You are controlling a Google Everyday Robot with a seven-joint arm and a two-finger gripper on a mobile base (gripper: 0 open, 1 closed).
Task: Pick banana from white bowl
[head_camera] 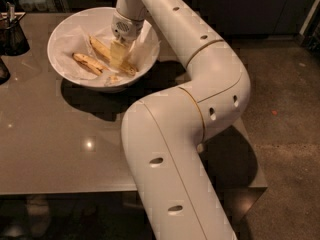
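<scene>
No text, label, brand or number is showing anywhere that can be read. The gripper (118, 54) is hanging inside the white bowl (51, 54), over the banana (100, 47).

A glossy grey table (50, 149) with a bright glint stands on speckled brown floor (287, 109).

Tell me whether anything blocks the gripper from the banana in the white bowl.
Nothing visible does. The gripper is down inside the white bowl, right over the middle of the banana. The shorter brown banana lies apart, beside it.
</scene>
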